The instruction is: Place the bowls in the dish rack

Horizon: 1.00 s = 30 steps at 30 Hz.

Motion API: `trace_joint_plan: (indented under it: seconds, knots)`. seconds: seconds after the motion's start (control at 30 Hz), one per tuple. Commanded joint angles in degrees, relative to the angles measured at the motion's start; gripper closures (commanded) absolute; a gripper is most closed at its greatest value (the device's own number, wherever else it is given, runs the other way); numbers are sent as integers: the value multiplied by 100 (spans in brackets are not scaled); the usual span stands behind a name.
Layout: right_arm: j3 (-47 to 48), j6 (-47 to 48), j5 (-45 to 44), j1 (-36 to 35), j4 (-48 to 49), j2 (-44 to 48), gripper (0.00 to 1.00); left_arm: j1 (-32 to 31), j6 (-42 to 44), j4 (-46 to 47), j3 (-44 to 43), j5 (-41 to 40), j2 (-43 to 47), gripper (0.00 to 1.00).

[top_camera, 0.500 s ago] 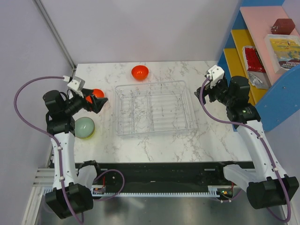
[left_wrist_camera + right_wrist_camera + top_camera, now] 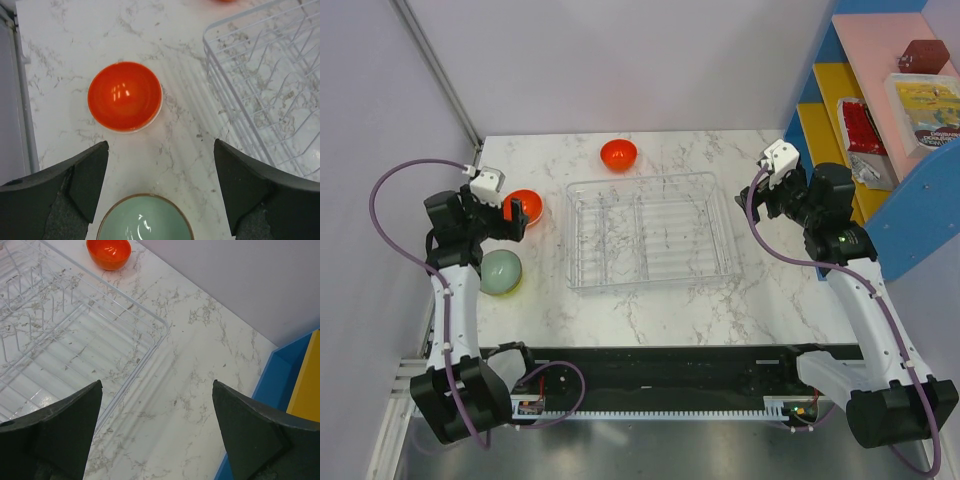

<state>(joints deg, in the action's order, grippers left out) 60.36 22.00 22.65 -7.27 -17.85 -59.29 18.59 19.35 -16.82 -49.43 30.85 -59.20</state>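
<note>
Nearest the arm bases on the left is a pale green round bowl (image 2: pixel 145 220), sitting on the white marbled worktop (image 2: pixel 670 300). The left gripper (image 2: pixel 160 150) hangs right above its far rim with fingers spread wide and nothing between them. Just past that is a glossy orange bowl with a white outside (image 2: pixel 125 96), upright and untouched.

The big clear plastic dish rack (image 2: pixel 650 230) sits mid-worktop, right of those two bowls, and there's nothing in it. So I'd say we're at the very first pickup, reach only. The right gripper (image 2: pixel 156 387) hovers over the rack's right edge, also wide open and empty. A second small orange bowl (image 2: pixel 618 153) is out by the far wall, behind the rack.

Next move, my guess: left arm drops onto one bowl's rim — one finger inside, one outside — pinches, then carries it right into the rack. Can't tell which bowl it's lined up for.
</note>
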Motion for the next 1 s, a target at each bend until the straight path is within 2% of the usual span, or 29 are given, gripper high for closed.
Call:
trace_joint_plan:
  seconds: [0.0,0.17,0.2,0.33,0.43,0.73,0.97]
  knots:
    - [-24,120,143,15,88,67,2,145,595,-445,-129,-457,-21,8]
    - [-15,156,134,-38,62,-109,2,583,684,-681,-84,-378,-249,9]
    - [-7,156,125,-47,53,-127,2,698,719,-795,-119,-326,-311,13]
    - [2,173,99,-90,36,-188,2,1479,1008,-1271,12,752,-426,17]
    - [2,182,72,-126,36,-232,2,1980,1263,-1219,415,958,-417,17]
    - [11,147,90,-126,36,-303,2,2386,1659,-973,970,967,-531,20]
    - [20,138,99,-134,27,-347,2,2579,1615,-648,1006,835,-751,21]
